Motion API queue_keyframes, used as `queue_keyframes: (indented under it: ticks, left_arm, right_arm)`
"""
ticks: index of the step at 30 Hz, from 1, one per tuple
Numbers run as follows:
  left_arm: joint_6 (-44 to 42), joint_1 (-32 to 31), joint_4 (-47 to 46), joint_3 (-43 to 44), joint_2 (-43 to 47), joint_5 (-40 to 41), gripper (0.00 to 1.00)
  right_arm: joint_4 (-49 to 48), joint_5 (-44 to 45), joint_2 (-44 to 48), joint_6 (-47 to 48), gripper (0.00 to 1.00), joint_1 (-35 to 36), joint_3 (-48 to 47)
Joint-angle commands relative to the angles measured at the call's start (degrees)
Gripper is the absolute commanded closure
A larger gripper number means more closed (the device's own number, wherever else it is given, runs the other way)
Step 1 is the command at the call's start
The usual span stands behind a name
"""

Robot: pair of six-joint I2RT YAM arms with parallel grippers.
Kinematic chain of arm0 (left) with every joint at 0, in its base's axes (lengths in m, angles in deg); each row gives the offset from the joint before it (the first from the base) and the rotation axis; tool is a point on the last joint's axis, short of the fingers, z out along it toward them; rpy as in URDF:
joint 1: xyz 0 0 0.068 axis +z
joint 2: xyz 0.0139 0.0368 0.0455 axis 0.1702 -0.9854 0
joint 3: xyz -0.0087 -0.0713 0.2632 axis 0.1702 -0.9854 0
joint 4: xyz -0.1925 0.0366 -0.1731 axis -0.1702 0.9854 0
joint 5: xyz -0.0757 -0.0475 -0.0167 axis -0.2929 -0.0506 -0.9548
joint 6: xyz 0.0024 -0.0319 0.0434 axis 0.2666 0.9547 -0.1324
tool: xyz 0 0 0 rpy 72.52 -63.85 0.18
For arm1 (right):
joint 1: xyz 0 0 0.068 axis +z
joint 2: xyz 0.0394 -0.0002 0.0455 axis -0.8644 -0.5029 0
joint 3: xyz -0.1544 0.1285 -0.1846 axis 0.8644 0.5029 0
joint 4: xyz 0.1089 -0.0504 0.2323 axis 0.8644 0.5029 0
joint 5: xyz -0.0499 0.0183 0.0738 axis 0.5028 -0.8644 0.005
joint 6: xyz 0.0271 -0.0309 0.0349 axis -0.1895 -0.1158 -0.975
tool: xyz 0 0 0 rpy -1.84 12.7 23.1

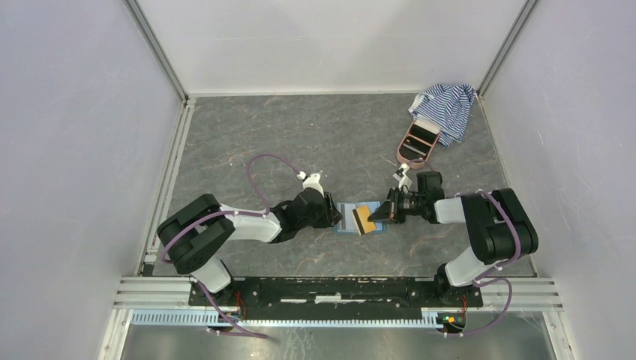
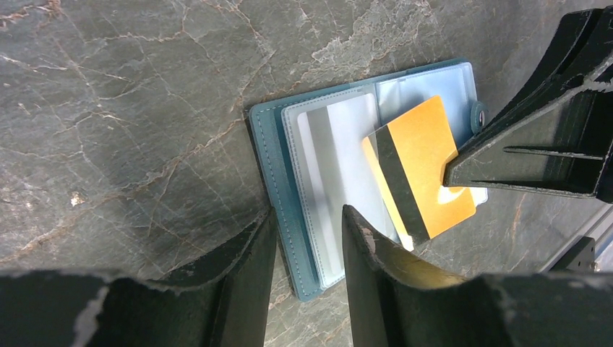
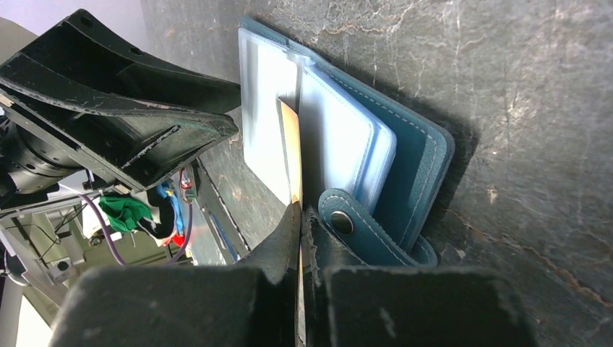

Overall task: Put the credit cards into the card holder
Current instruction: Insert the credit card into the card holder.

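Observation:
The teal-blue card holder lies open on the table between both arms, its clear sleeves up. In the left wrist view the card holder has its near corner between my left gripper's open fingers. My right gripper is shut on a tan-gold credit card with a black stripe and holds it slanted over the sleeves. The card shows flat in the left wrist view and edge-on in the right wrist view, pinched in my right gripper beside the snap tab. No dark grey card is in view.
A pink oval case lies at the back right, partly on a blue-white striped cloth. White walls enclose the table on three sides. A metal rail runs along the near edge.

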Motion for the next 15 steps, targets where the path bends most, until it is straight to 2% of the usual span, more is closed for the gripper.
queue_keyframes:
  ticks: [1, 15]
  left_arm:
    - [-3.1, -0.6, 6.0, -0.6, -2.9, -1.5, 0.54]
    - [-3.3, -0.7, 6.0, -0.8, -3.7, -2.0, 0.55]
  right_arm:
    - [-1.5, 0.5, -1.2, 0.0, 1.00, 0.5, -1.8]
    - [-4.2, 0.3, -3.2, -0.3, 1.00, 0.5, -3.5]
